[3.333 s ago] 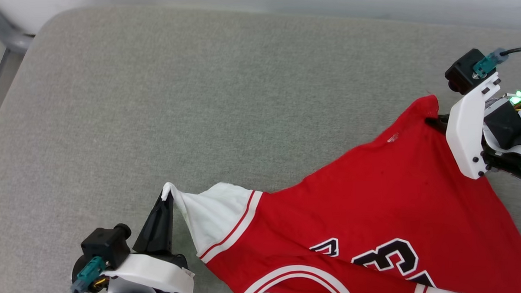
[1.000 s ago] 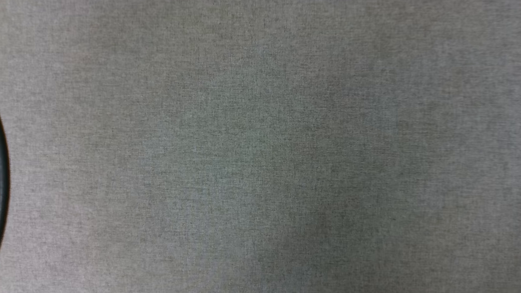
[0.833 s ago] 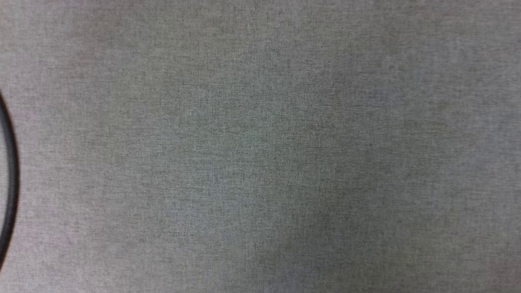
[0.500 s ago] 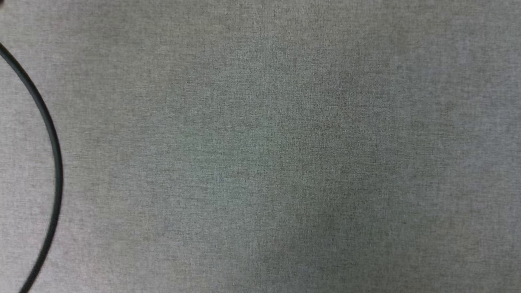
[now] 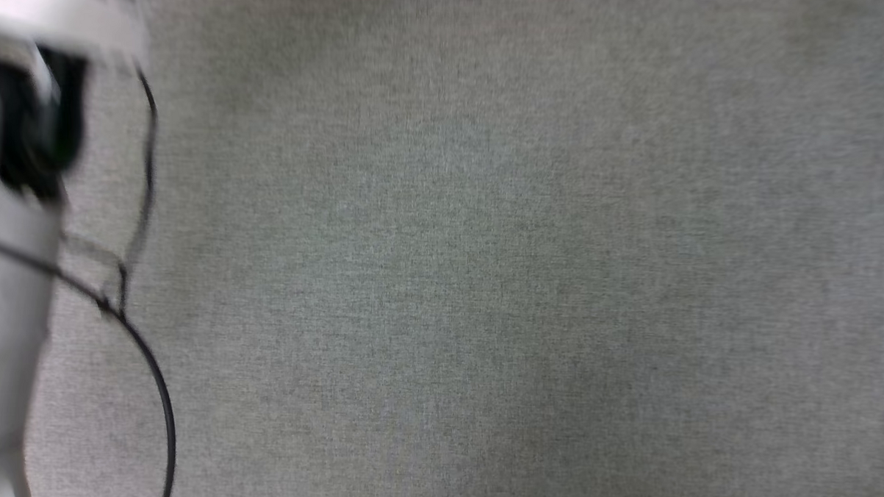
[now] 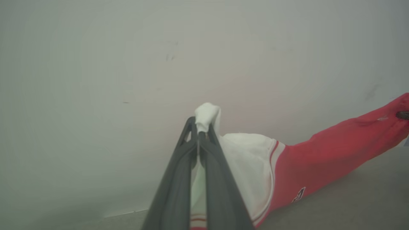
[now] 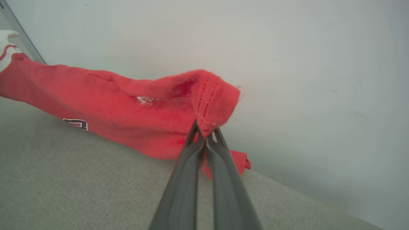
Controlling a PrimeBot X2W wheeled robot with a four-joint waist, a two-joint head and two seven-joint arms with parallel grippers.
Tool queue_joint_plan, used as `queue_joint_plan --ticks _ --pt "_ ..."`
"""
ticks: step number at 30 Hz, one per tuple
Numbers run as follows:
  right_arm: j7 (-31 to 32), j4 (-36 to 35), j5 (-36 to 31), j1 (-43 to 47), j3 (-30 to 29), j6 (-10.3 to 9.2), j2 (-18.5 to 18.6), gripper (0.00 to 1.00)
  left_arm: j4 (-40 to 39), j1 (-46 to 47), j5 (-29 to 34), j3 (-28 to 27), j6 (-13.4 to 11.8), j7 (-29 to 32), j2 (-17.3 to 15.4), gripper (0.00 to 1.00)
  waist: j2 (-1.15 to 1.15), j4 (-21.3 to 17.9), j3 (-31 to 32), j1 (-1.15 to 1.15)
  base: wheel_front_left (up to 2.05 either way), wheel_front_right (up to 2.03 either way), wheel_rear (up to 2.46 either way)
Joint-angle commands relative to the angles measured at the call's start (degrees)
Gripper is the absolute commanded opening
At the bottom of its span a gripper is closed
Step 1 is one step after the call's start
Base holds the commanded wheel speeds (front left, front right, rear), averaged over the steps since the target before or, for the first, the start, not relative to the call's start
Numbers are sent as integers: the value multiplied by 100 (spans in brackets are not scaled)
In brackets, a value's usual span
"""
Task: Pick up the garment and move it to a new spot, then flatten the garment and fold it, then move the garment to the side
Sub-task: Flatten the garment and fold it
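Two pinches stretch the garment point(image 7: 127, 108) over the grey cushion point(image 7: 64, 179): left gripper point(image 6: 200, 127) clamps white sleeve point(image 6: 246, 153), right gripper point(image 7: 204, 135) red corner point(image 7: 214, 95).

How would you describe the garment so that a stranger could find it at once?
Look at the grey fabric surface before the pale wall. The garment stretches between the left gripper and the right gripper. It alone is red, with a white sleeve.

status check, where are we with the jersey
Left end effector shut on white sleeve tip. Right end effector shut on red corner. The garment stretched between them over grey cushion. Black cable loops beside pale forearm.
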State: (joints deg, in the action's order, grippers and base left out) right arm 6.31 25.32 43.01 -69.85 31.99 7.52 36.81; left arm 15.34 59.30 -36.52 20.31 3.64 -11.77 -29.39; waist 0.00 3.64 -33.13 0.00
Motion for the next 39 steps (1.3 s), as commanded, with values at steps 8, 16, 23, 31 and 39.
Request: queue_joint_plan --ticks 8,16,23,31,39 --pt "21 -667 73 1870 -217 -6 212 0 -1208 -2218 -266 -81 -643 58 -205 0 0 -66 621 0 0 0 0" --pt "148 -1035 -14 3477 -484 -7 56 0 -1728 -4217 -731 -31 -951 140 -291 0 0 -159 1205 0 0 0 0" --pt "237 -1128 -95 4520 -604 -6 -99 0 -2044 -5633 -1223 -12 -1111 238 -301 0 0 -177 1743 0 0 0 0" --pt "266 -1341 -101 5561 -759 -6 -151 0 -2121 -6769 -1729 133 -1038 423 -293 0 0 -166 2285 0 0 0 0" --pt "288 -1679 -152 6803 -1229 -6 -165 0 -2072 -7497 -2117 343 -878 650 -315 0 0 -143 2721 0 0 0 0"
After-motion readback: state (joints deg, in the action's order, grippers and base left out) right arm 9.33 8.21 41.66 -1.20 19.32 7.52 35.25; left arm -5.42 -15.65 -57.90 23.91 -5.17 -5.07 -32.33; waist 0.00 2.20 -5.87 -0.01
